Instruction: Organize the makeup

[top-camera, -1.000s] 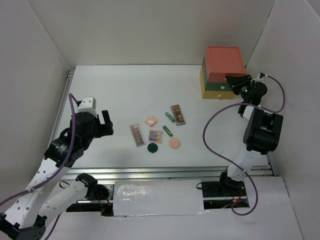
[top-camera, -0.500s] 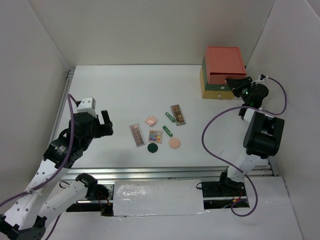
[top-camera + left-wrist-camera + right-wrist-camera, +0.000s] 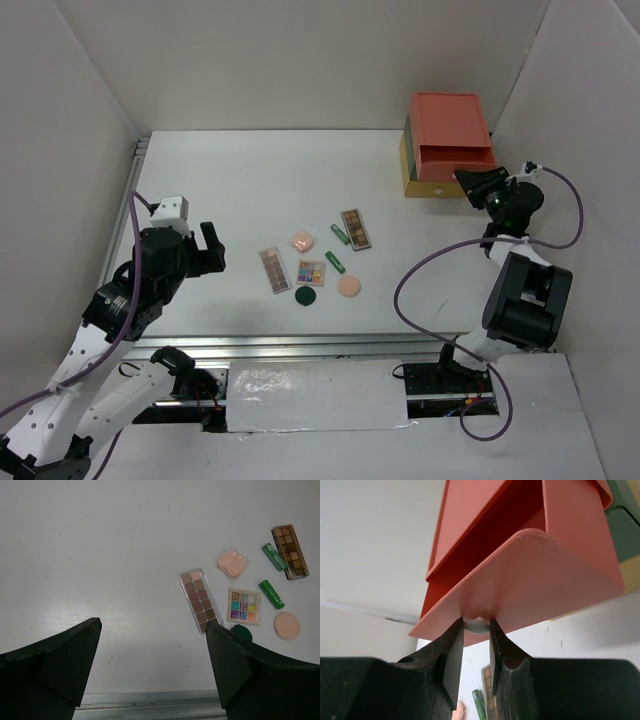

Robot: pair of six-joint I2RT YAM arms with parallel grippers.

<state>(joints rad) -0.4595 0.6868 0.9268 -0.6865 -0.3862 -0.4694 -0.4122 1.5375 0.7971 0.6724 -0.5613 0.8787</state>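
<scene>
The makeup lies mid-table: a long brownish palette (image 3: 273,270), a square multicolour palette (image 3: 311,273), a pink compact (image 3: 302,241), two green tubes (image 3: 340,235) (image 3: 334,262), a second brown palette (image 3: 356,229), a peach compact (image 3: 349,286) and a dark-green compact (image 3: 306,296). My left gripper (image 3: 212,246) is open and empty, left of them. The left wrist view shows the long palette (image 3: 199,601) and the square palette (image 3: 244,606). My right gripper (image 3: 473,183) is shut on the white knob (image 3: 477,625) of the red drawer (image 3: 530,575), which stands pulled out.
The stacked red, green and yellow drawer box (image 3: 428,140) stands at the back right by the side wall. White walls close in the table on three sides. A metal rail (image 3: 300,345) runs along the near edge.
My right gripper has moved toward the near right with the knob in it, and the red drawer has slid out of the box. The left arm has shifted only slightly.
</scene>
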